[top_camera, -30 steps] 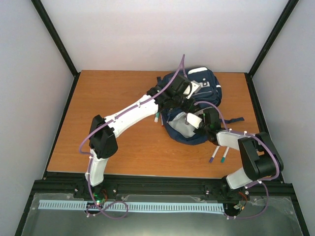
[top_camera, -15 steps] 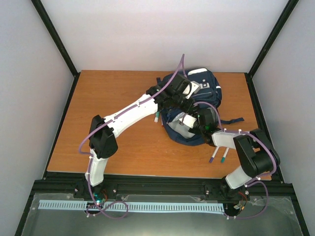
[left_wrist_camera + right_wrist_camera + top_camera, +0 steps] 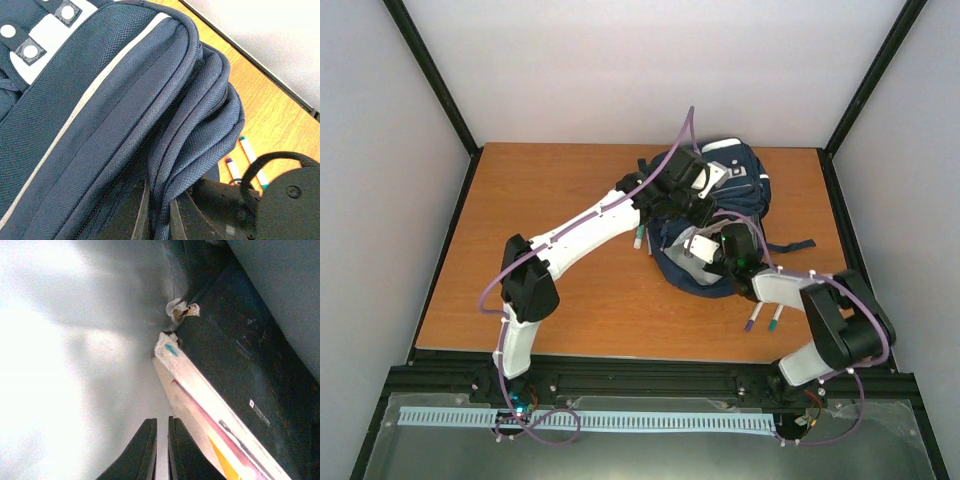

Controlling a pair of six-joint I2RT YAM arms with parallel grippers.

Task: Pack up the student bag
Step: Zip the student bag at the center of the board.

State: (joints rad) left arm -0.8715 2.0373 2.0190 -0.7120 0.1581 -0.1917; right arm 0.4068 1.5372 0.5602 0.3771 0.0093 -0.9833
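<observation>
The navy student bag (image 3: 745, 190) lies at the back right of the table, mouth open toward the front. My left gripper (image 3: 688, 192) is shut on a fold of the bag's rim, and the left wrist view shows both jaws pinching that navy fabric (image 3: 159, 210). My right gripper (image 3: 712, 250) reaches into the open mouth. In the right wrist view its jaws (image 3: 161, 450) stand almost together inside the grey lining (image 3: 75, 365), beside a thin book (image 3: 210, 407) with a white, pink and yellow cover that rests against the dark inner wall.
Two markers, purple-capped (image 3: 752, 318) and teal-capped (image 3: 776, 320), lie on the table by the right forearm; they also show in the left wrist view (image 3: 234, 170). Another marker (image 3: 638, 238) lies left of the bag. A dark strap (image 3: 798, 245) trails right.
My right gripper has moved slightly left in the bag's mouth. My left gripper has stayed in place, still holding the rim.
</observation>
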